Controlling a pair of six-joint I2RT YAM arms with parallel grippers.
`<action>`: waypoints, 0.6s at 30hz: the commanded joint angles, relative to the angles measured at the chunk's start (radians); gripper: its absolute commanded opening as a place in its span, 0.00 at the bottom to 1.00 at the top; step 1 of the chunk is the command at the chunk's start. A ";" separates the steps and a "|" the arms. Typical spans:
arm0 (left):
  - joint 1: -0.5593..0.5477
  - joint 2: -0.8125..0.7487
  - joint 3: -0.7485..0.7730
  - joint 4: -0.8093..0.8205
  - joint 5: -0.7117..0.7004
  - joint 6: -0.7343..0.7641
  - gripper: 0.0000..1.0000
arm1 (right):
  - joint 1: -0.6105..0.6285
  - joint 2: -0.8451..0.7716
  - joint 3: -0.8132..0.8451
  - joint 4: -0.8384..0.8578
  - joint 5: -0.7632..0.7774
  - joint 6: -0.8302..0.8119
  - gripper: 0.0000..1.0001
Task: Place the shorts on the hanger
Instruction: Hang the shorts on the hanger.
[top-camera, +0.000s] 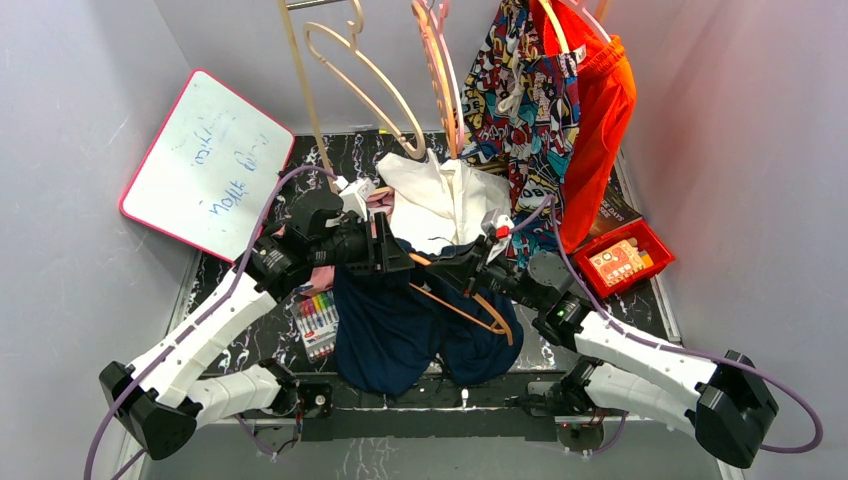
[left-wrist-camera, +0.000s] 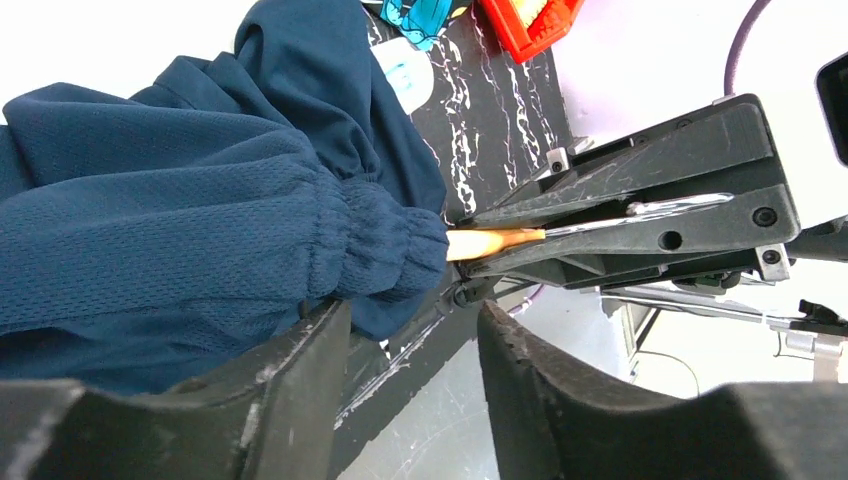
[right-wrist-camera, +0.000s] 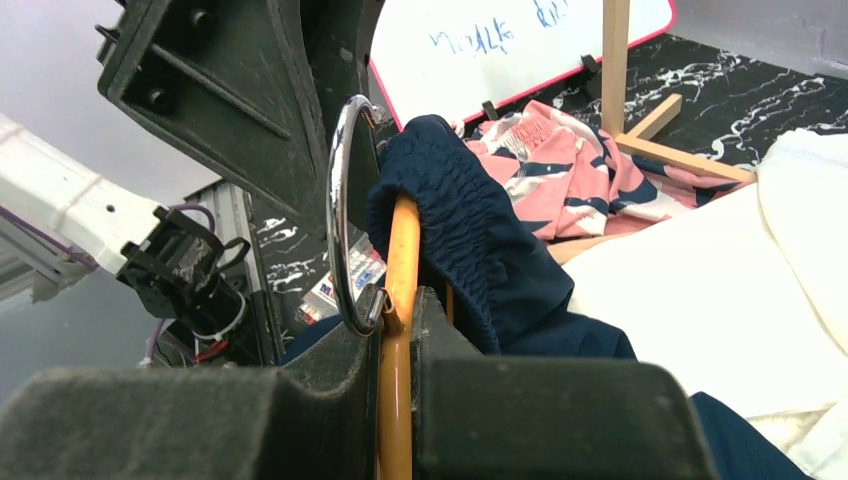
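Editor: Whiteboard (top-camera: 205, 165) at the tabletop's far-left corner, marker pack (top-camera: 317, 322) closer to the near edge. How does the left gripper (left-wrist-camera: 415, 320) stand?
Photographer: Jaws apart, nothing between them, just beside the gathered waistband of the shorts (left-wrist-camera: 180, 220).
Editor: Where do the shorts lie?
Photographer: Mid-tabletop, navy legs draped toward the near edge, waistband threaded over one arm of the hanger (right-wrist-camera: 402, 250); white garment (top-camera: 440, 195) lies beyond, toward the far edge.
Editor: And on the right?
Photographer: Right gripper (right-wrist-camera: 395, 335) pressed together on the hanger's orange bar, pinching it close to the bunched waistband. Red basket (top-camera: 622, 258) sits by the tabletop's right edge; comic-print shorts (top-camera: 520, 100) and orange shorts (top-camera: 600, 110) hang above the far-right corner.
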 joint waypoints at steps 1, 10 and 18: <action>-0.004 -0.034 0.019 -0.040 0.007 0.024 0.52 | 0.006 -0.021 0.022 0.241 0.018 0.055 0.00; -0.004 -0.059 0.120 -0.105 -0.008 0.071 0.76 | 0.006 -0.028 0.009 0.314 0.033 0.101 0.00; -0.004 -0.134 0.210 -0.140 -0.014 0.162 0.88 | 0.006 -0.054 0.011 0.310 0.040 0.105 0.00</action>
